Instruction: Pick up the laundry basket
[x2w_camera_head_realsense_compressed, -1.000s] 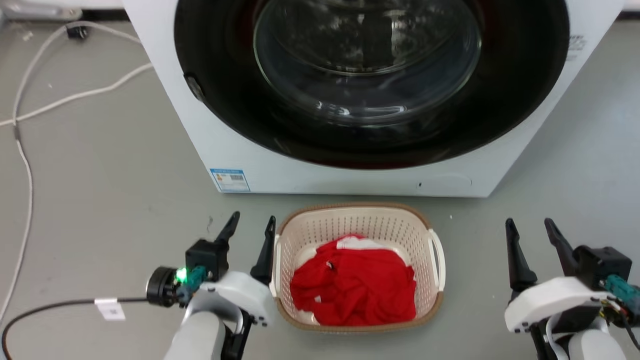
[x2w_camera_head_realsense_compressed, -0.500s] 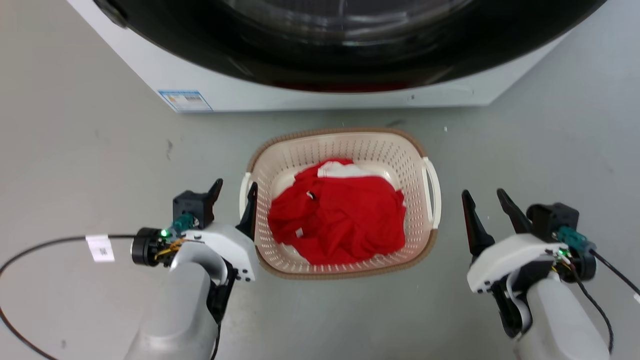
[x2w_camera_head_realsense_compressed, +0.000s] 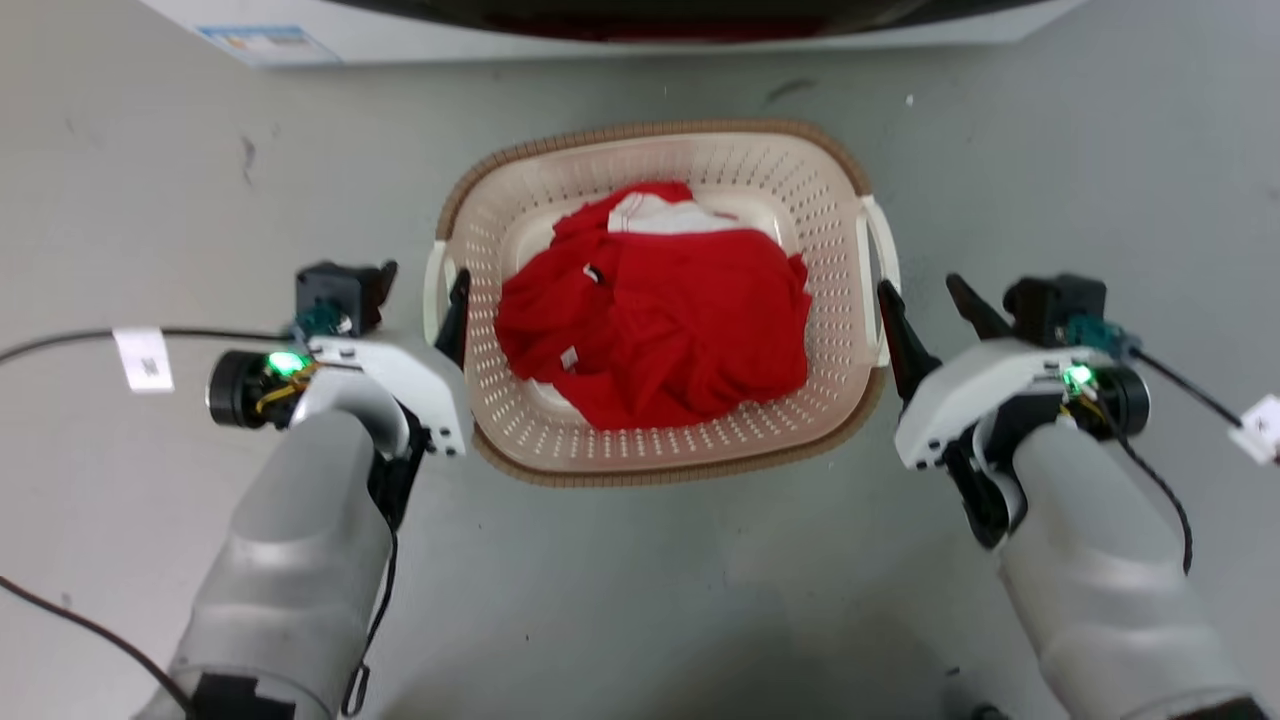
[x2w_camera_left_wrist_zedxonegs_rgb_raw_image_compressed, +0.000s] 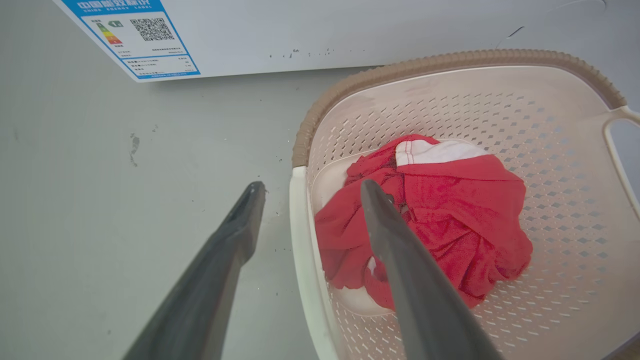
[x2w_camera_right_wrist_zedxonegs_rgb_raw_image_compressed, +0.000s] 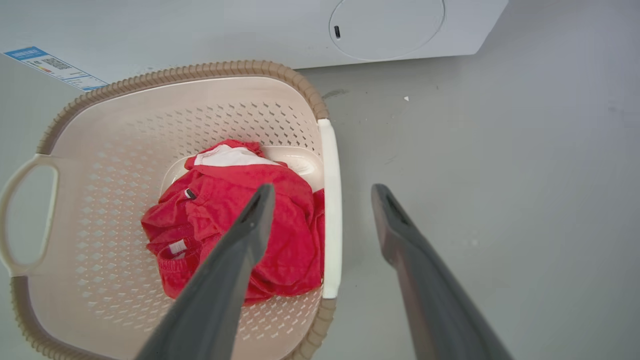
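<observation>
Both sets of jaws are spread wide, nothing pinched. The left gripper (x2w_camera_head_realsense_compressed: 422, 287) straddles the left handle (x2w_camera_left_wrist_zedxonegs_rgb_raw_image_compressed: 300, 225) of the laundry basket (x2w_camera_head_realsense_compressed: 520, 440), and the right gripper (x2w_camera_head_realsense_compressed: 920, 290) straddles the right handle (x2w_camera_right_wrist_zedxonegs_rgb_raw_image_compressed: 331, 200). The basket sits on the grey floor (x2w_camera_head_realsense_compressed: 650, 600) near the washer (x2w_camera_head_realsense_compressed: 600, 20), with a red garment (x2w_camera_head_realsense_compressed: 660, 330) bunched inside.

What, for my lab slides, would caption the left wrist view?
Open left pincer straddles the handle of the basket; red clothes inside, washer behind.
</observation>
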